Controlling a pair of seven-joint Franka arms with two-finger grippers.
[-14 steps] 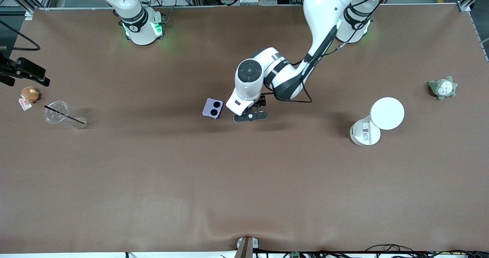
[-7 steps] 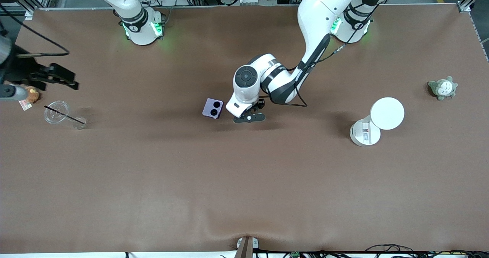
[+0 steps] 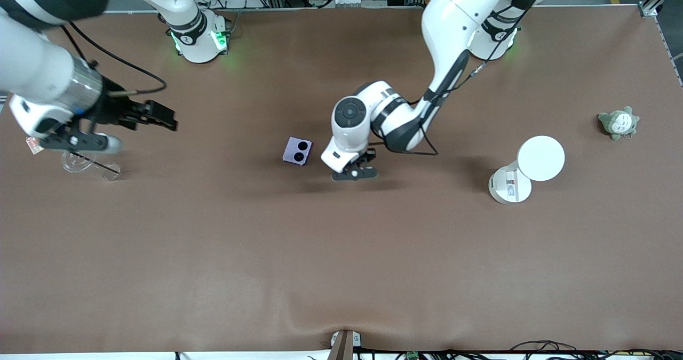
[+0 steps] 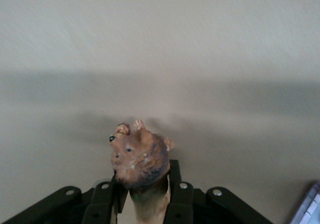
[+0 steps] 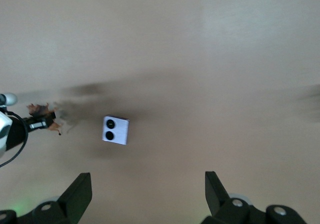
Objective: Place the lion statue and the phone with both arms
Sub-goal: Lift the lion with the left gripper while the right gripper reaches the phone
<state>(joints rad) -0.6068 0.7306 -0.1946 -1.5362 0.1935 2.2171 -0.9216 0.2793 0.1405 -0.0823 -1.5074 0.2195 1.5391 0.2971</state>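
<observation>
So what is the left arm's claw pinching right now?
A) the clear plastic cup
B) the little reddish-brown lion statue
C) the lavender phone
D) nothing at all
B: in the left wrist view the left claw is shut on the lion statue, whose head pokes out between its fingers, while the phone lies untouched on the table beside it.

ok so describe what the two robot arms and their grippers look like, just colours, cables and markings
Both arms are glossy white with black joint bands; green lights glow at their bases. The left arm carries a thin black cable and a round dark grey cap at its wrist. The left gripper and right gripper are black; a black cable loops by the right one.
</observation>
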